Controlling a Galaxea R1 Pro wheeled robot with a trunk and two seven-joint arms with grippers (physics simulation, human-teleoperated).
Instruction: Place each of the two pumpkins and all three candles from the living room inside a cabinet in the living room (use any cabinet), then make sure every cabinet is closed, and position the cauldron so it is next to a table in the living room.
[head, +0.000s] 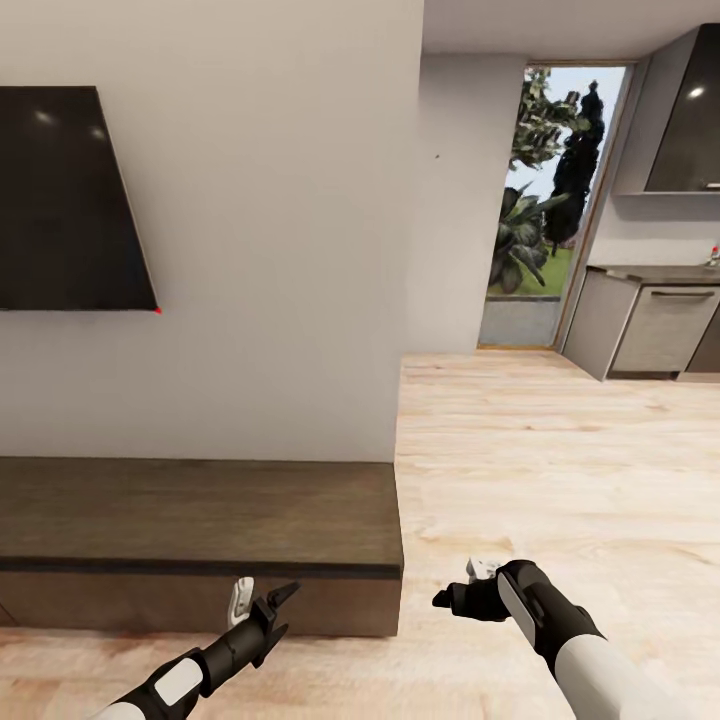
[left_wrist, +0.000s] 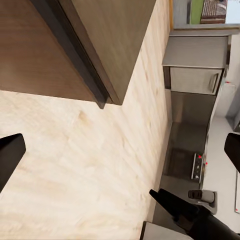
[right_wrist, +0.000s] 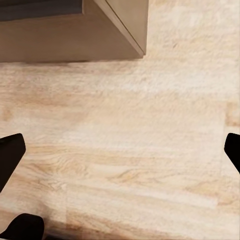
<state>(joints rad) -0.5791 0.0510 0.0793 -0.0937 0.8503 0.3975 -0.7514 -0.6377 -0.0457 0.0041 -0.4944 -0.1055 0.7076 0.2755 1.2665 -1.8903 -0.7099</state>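
Both grippers, left (head: 272, 607) and right (head: 452, 598), hovering spread and empty over plank floor (head: 540, 470); cabinet (head: 200, 520) sitting closed just ahead of left one, wall-mounted TV (head: 65, 200) hanging above.

Left gripper (head: 268, 612) and right gripper (head: 455, 598) low, jaws apart, empty

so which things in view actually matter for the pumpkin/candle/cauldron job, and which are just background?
Job:
cabinet, front panels look shut
left gripper, open, empty
right gripper, open, empty

Background:
wall TV
kitchen cupboards
glass door
wood floor
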